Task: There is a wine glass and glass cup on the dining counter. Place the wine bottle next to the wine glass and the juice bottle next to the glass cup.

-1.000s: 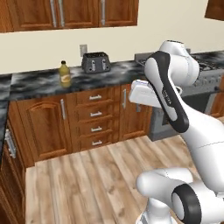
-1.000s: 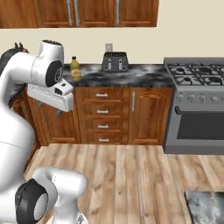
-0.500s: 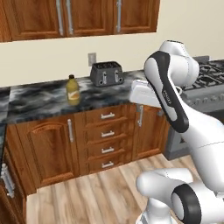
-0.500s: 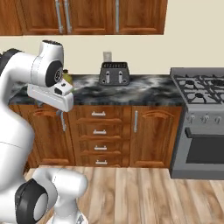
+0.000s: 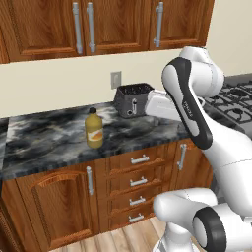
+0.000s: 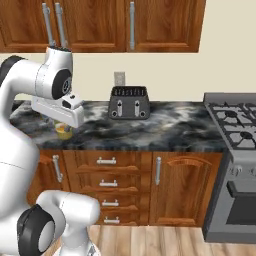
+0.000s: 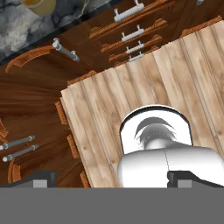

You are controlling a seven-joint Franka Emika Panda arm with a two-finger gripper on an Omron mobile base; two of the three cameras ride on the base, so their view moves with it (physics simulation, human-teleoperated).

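Note:
The juice bottle (image 5: 94, 129), squat with yellow-orange liquid and a black cap, stands upright on the marbled wall counter (image 5: 44, 142), left of the toaster. In the right base view the juice bottle (image 6: 63, 131) is half hidden behind my white hand. My hand hangs in front of the counter edge, right of the bottle in the left base view and apart from it. My gripper (image 7: 113, 179) points down at the wood floor, open, its fingertips (image 7: 41, 178) wide apart with nothing between them. A corner of the juice bottle (image 7: 39, 5) shows at the top left. The wine bottle, wine glass, glass cup and dining counter are out of view.
A black toaster (image 5: 132, 100) sits at the back of the counter under a wall outlet. A gas stove (image 6: 235, 120) adjoins the counter on the right. Below are wood drawers (image 6: 107, 182) and cabinet doors; upper cabinets (image 5: 98, 24) hang above.
The whole picture has shifted: the base has driven closer to the wall counter, so the bottle, toaster and cabinets loom larger. The arm keeps the same pose.

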